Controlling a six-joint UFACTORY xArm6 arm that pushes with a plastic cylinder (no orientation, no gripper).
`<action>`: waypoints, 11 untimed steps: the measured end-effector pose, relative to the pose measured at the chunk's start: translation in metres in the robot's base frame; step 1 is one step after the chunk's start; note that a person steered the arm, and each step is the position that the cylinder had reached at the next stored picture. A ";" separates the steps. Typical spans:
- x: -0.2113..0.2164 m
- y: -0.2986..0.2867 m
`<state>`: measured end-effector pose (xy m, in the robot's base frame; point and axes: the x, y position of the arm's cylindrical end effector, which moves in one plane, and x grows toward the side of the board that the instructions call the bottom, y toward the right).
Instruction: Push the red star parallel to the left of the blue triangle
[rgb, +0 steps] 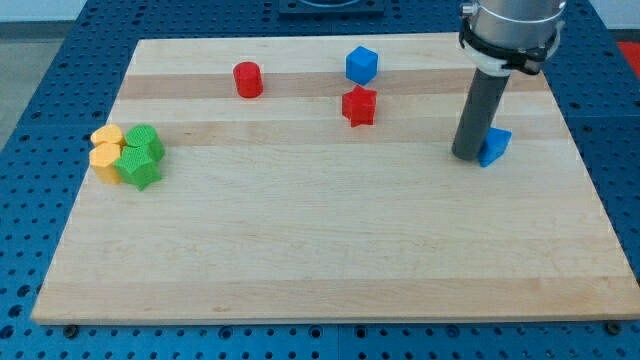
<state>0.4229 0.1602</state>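
Note:
The red star lies on the wooden board near the view's top, right of centre. The blue triangle lies further to the view's right and slightly lower. My tip rests on the board right against the blue triangle's left side, and the rod partly hides that block. The red star is well to the left of my tip, with a gap of bare wood between them.
A blue cube sits just above the red star. A red cylinder is at the top left. A cluster of yellow blocks and green blocks sits near the left edge.

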 end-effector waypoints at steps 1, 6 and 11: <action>0.000 -0.059; -0.103 -0.135; -0.064 -0.134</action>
